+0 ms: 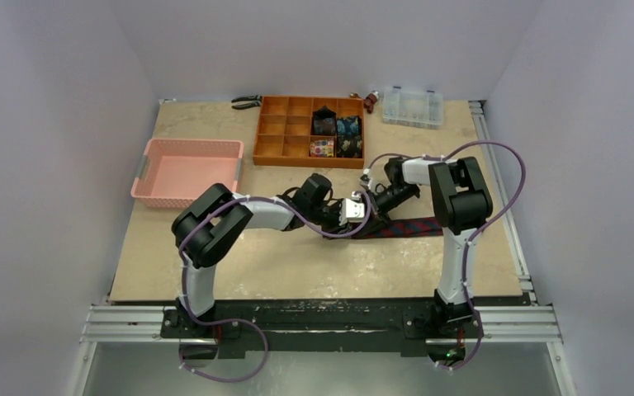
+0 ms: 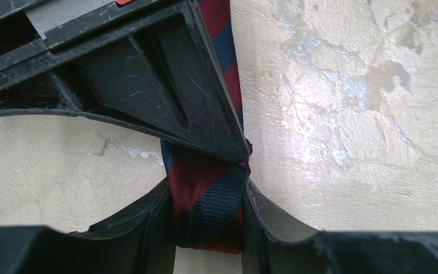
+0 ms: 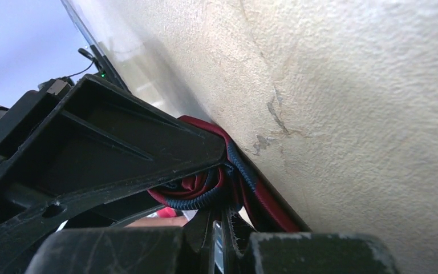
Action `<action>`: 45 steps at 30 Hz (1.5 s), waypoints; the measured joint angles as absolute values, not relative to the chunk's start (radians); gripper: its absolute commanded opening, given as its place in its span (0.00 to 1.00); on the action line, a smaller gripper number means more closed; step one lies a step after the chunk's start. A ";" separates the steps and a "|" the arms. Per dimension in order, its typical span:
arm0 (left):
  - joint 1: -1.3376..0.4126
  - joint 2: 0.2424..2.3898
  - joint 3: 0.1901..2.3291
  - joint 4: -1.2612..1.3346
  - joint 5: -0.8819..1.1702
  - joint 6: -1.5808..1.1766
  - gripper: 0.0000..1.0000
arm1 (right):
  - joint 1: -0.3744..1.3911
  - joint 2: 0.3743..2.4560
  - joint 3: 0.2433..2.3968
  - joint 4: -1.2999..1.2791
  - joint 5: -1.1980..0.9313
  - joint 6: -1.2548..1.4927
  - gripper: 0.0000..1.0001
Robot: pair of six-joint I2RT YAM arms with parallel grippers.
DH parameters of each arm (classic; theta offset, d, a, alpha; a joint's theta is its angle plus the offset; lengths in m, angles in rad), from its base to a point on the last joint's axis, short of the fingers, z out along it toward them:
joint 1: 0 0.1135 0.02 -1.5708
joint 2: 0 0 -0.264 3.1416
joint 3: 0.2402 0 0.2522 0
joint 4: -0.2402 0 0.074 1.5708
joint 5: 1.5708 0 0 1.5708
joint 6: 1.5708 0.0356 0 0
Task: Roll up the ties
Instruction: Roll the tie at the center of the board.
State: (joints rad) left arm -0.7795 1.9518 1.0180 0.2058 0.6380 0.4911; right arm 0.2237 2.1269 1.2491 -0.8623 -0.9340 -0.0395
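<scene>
A navy striped tie (image 1: 406,227) with red diagonal bands lies flat on the tabletop (image 1: 314,264), right of centre, and its free length runs towards the right edge. Both arms meet at its inner end. In the left wrist view the left fingers (image 2: 148,74) are closed on a folded part of the tie, the fabric pinched between their tips and doubled over below them. In the right wrist view the right fingers (image 3: 120,142) are pressed together close to the tabletop, and the end of the tie is curled in red and navy loops at their tips and caught there.

An orange compartment tray (image 1: 274,132) stands at the middle of the far edge. Its right-hand compartments hold small rolled ties:
- a black roll (image 1: 324,121) nearer the far edge
- a blue patterned roll (image 1: 347,126) just beside the black one
- a multicoloured roll (image 1: 323,148) in the near row
- a dark roll (image 1: 348,148) beside the multicoloured one

A pink basket (image 1: 183,157) sits near the left edge, with its pink floor showing. A clear lidded box (image 1: 413,106) stands in the far right corner, its contents too small to make out. A small reddish object (image 1: 370,101) lies just to the left of that box. A pair of pliers (image 1: 246,101) lies at the far edge, left of the tray.
</scene>
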 measured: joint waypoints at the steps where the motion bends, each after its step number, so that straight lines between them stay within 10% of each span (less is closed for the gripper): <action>1: -0.781 1.952 1.024 0.194 0.632 0.492 0.11 | 0.223 2.127 1.254 -0.869 -0.935 -0.051 0.16; 9: -0.791 1.938 1.040 0.134 0.528 0.406 0.05 | 0.198 2.044 1.255 -0.837 -0.898 -0.107 0.46; 19: -0.813 1.931 1.099 0.022 0.371 0.305 0.07 | 0.211 1.985 1.245 -0.743 -0.902 -0.032 0.50; 22: -0.817 1.931 1.114 -0.010 0.345 0.303 0.09 | 0.237 2.007 1.245 -0.722 -0.902 -0.014 0.44; 27: -0.819 1.931 1.129 -0.046 0.326 0.305 0.24 | 0.254 2.038 1.247 -0.696 -0.928 0.028 0.01; 36: -0.788 1.932 1.119 -0.017 0.420 0.302 0.50 | 0.245 2.075 1.270 -0.743 -0.933 0.010 0.00; 45: -0.744 1.942 1.034 0.189 0.604 0.301 0.52 | 0.223 2.120 1.305 -0.802 -0.934 -0.011 0.00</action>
